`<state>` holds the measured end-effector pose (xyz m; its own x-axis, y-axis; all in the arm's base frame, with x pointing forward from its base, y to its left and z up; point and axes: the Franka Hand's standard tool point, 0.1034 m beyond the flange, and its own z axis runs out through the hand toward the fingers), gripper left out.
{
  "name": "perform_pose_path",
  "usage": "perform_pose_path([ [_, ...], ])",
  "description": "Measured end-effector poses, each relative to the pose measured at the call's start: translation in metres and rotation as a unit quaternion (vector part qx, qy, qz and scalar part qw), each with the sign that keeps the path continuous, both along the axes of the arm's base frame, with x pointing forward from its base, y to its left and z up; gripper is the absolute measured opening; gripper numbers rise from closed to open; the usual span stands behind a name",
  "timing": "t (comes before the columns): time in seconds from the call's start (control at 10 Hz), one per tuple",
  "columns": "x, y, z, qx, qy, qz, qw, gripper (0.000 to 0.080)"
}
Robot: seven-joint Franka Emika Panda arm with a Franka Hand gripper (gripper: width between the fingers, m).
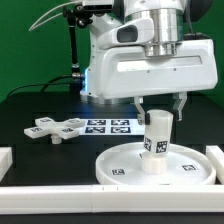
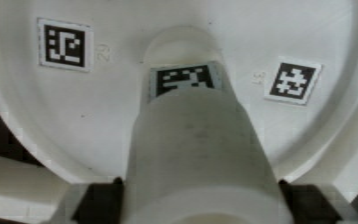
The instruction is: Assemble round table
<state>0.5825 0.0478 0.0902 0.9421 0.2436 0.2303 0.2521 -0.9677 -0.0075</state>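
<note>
The large white rimmed disc lies flat near the front of the black table, with square tags on its face. The short cylindrical post stands upright at the disc's centre, over the hub. My gripper is straight above and shut on the post's top end, one finger on each side. In the wrist view the post runs down from between the black pads to the disc; a tag shows on its lower part. The flat lobed cross piece lies on the table at the exterior view's left.
The marker board lies flat behind the disc. White rails edge the table at the front and sides. The arm's white body fills the upper right of the exterior view. A black stand with cables rises at the back.
</note>
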Motion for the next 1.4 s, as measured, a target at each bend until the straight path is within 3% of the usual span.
perform_pose_path([
  [0.7, 0.0, -0.002, 0.0, 0.015, -0.012, -0.04, 0.999, 0.041],
  [1.0, 0.0, -0.005, -0.001, 0.048, -0.007, -0.157, 0.986, 0.041],
  [1.4, -0.002, -0.013, -0.001, 0.096, -0.005, -0.335, 0.937, 0.041],
])
